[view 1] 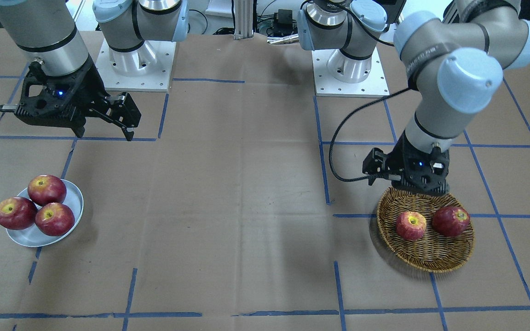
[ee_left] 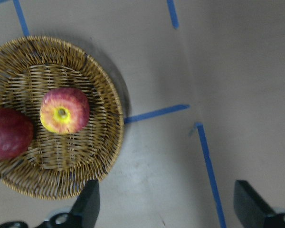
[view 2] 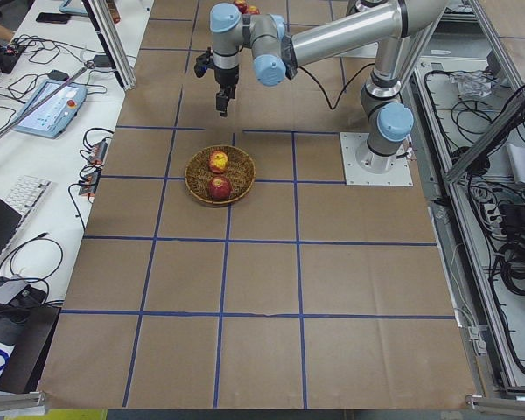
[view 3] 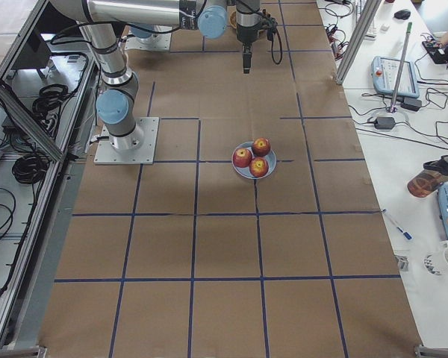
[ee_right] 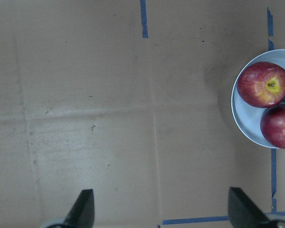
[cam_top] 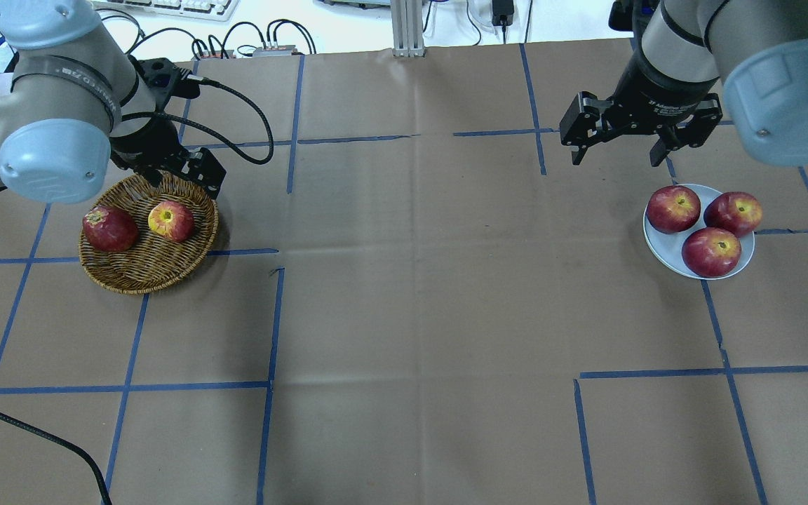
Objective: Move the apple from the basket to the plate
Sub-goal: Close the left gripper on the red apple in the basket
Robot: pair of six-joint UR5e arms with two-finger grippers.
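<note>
The streaky apple (ee_left: 64, 110) lies in the basket (ee_left: 111, 142), off to one side of the wide-spread, empty fingers of the left gripper (ee_left: 166, 192), not between them. The right gripper (ee_right: 161, 198) is likewise spread and empty, with the plate (ee_right: 238, 121) off beside its fingers.

Arm tubes (view 1: 435, 96): silver-grey, black-banded.
Joint caps (view 1: 469, 80): rounded, pale blue.
Base plates (view 1: 375, 87): white squares with screw holes.
Left claw (ee_left: 166, 209), right claw (cam_top: 616, 151): matt black, blue light (view 1: 60, 93) on each mount.
Cable (view 1: 338, 133): black, looping.
</note>
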